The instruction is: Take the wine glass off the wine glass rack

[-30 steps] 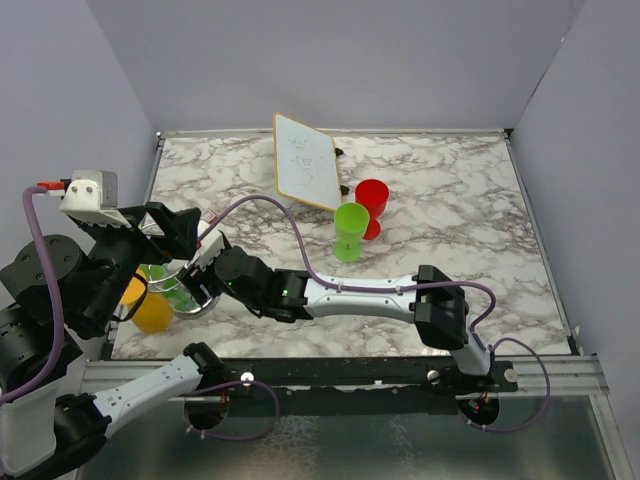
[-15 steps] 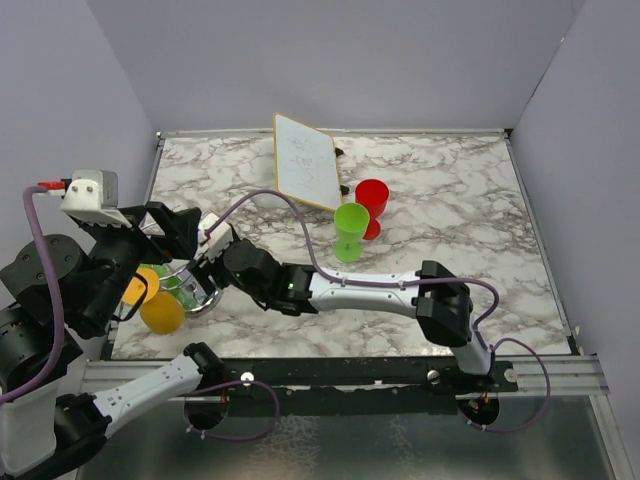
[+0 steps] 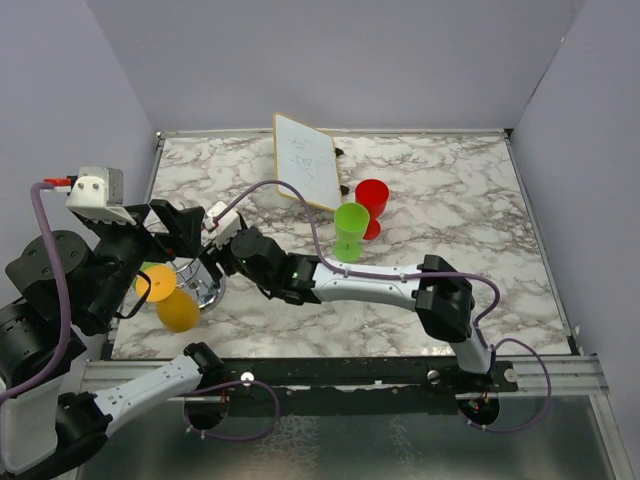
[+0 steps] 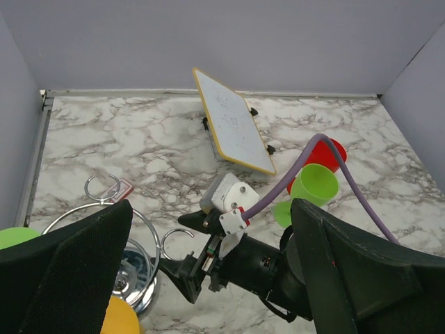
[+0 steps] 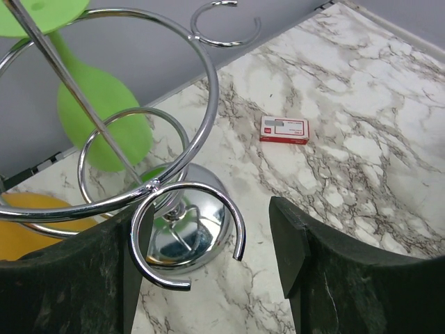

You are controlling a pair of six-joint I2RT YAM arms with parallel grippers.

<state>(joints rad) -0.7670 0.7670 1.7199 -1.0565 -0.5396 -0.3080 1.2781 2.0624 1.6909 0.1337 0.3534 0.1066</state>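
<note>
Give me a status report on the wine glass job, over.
Right gripper open, straddling a wire ring of the wine glass rack. Left gripper open beside it. Green wine glass hanging there, not taken. Orange wine glass close alongside.

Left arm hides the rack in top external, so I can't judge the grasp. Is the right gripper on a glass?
Observer: No. The right wrist view shows the right gripper open, with an empty wire ring of the wine glass rack between the jaws.
Operator: Any glass on the rack?
Observer: A green wine glass hangs foot-up, farther from the gripper than that ring.
Operator: Clutter nearby?
Observer: A small red-and-white box lies on the marble tabletop beyond the rack.
</note>
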